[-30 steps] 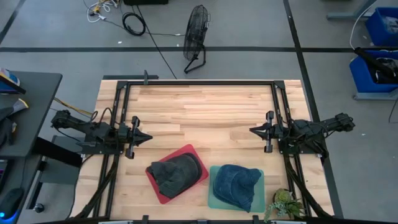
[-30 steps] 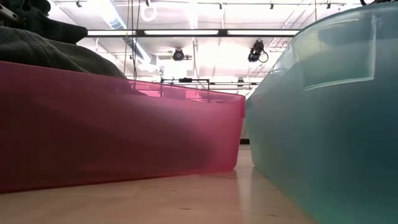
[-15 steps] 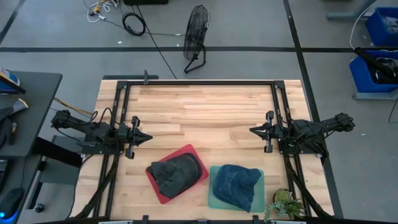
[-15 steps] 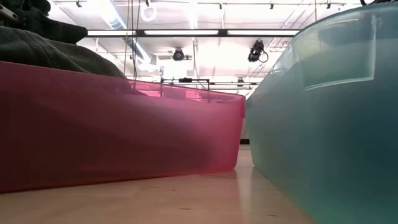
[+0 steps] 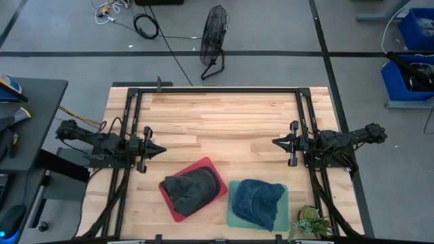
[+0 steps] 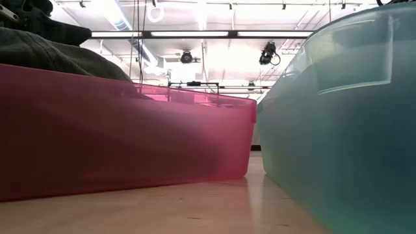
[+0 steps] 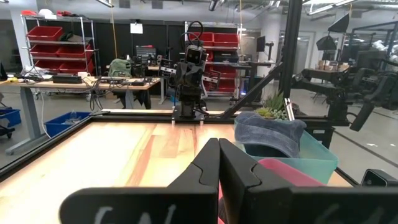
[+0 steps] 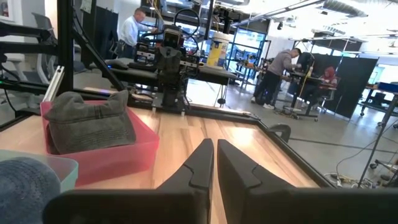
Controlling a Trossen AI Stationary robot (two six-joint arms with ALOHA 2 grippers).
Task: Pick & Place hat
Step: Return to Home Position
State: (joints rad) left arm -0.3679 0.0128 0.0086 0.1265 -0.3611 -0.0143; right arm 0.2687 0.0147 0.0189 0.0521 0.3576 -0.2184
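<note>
A grey hat [image 5: 190, 190] lies in a red bin [image 5: 210, 167] at the table's near edge, and a blue denim hat [image 5: 256, 200] lies in a teal bin [image 5: 234, 215] to its right. The right wrist view shows the grey hat [image 8: 90, 119] resting in the red bin [image 8: 134, 149]; the left wrist view shows the blue hat [image 7: 267, 132] in the teal bin [image 7: 314, 155]. My left gripper [image 5: 160, 149] is shut at the table's left side, pointing right. My right gripper [image 5: 275, 142] is shut at the right side, pointing left. Both hover away from the bins.
Bare wooden table [image 5: 217, 122] stretches between the two arms and toward the far edge. A small potted plant [image 5: 310, 221] stands at the near right corner beside the teal bin. A floor fan [image 5: 213, 42] stands beyond the far edge. People work in the room [image 8: 283, 74] behind.
</note>
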